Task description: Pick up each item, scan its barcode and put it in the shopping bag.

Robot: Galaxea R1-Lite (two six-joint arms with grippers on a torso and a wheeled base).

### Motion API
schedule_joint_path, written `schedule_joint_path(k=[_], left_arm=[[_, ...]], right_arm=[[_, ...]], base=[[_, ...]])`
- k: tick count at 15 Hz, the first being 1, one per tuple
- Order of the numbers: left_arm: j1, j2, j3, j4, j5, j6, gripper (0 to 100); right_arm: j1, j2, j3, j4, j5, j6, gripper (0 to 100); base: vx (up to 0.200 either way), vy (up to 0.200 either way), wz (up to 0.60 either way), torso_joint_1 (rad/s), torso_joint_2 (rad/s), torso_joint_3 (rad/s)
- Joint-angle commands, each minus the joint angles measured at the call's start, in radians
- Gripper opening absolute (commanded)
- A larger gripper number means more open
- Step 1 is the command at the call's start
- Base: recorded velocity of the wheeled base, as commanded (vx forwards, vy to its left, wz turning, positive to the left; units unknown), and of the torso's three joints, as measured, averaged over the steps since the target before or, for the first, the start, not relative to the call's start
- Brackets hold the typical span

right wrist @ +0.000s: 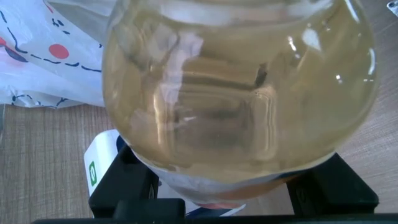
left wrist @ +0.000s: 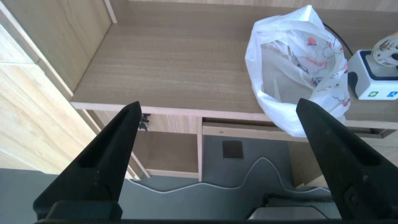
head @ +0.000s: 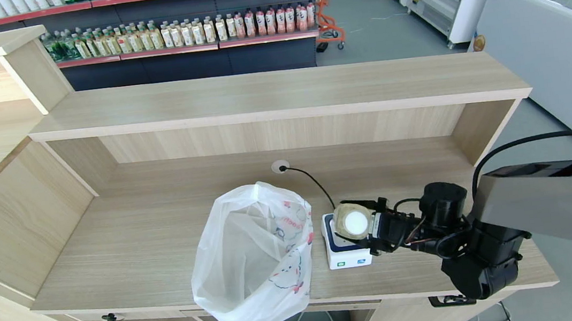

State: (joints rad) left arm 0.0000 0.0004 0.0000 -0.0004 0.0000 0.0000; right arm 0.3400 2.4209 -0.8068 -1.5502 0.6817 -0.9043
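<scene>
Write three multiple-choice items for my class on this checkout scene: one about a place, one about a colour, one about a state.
1. Where is the clear, white-capped bottle of pale liquid?
A) inside the bag
B) over the white box-shaped scanner with a blue top, held in the right end effector
C) on the floor

2. What colour is the thin plastic shopping bag?
A) translucent white
B) black
C) green

3. What state is the left end effector in?
A) shut on the bottle
B) shut on the bag
C) open and empty

Answers:
1 B: the head view shows the bottle gripped above the scanner.
2 A: the bag is whitish with some red print.
3 C: its jaws stand wide apart with nothing between them.
</scene>
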Motion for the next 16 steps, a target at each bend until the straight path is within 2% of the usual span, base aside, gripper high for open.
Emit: schedule_joint_path(k=[1, 4, 7, 10, 11, 14, 16], left_arm=[[0.000, 0.000, 0.000, 0.000, 0.000, 0.000, 100], [0.000, 0.000, 0.000, 0.000, 0.000, 0.000, 100], [0.000, 0.000, 0.000, 0.000, 0.000, 0.000, 100], [0.000, 0.000, 0.000, 0.000, 0.000, 0.000, 100], [0.000, 0.000, 0.000, 0.000, 0.000, 0.000, 100], [0.000, 0.000, 0.000, 0.000, 0.000, 0.000, 100], [0.000, 0.000, 0.000, 0.000, 0.000, 0.000, 100]], right_arm=[[0.001, -0.008, 0.000, -0.001, -0.002, 0.010, 0], [-0.022, -0.071, 0.001, -0.001, -0.040, 0.127, 0], [-0.035, -0.206, 0.006, 0.007, -0.159, 0.350, 0], [-0.024, -0.422, 0.101, 0.079, -0.409, 0.588, 0], [-0.024, -0.462, 0.129, 0.101, -0.449, 0.613, 0], [-0.024, -0.689, 0.317, 0.214, -0.646, 0.818, 0], [-0.035, -0.786, 0.382, 0.300, -0.751, 0.903, 0]], base=[[0.000, 0.000, 0.00, 0.000, 0.00, 0.000], [0.000, 0.000, 0.00, 0.000, 0.00, 0.000], [0.000, 0.000, 0.00, 0.000, 0.00, 0.000], [0.000, 0.000, 0.00, 0.000, 0.00, 0.000], [0.000, 0.000, 0.00, 0.000, 0.00, 0.000], [0.000, 0.000, 0.00, 0.000, 0.00, 0.000], [0.000, 0.000, 0.00, 0.000, 0.00, 0.000]])
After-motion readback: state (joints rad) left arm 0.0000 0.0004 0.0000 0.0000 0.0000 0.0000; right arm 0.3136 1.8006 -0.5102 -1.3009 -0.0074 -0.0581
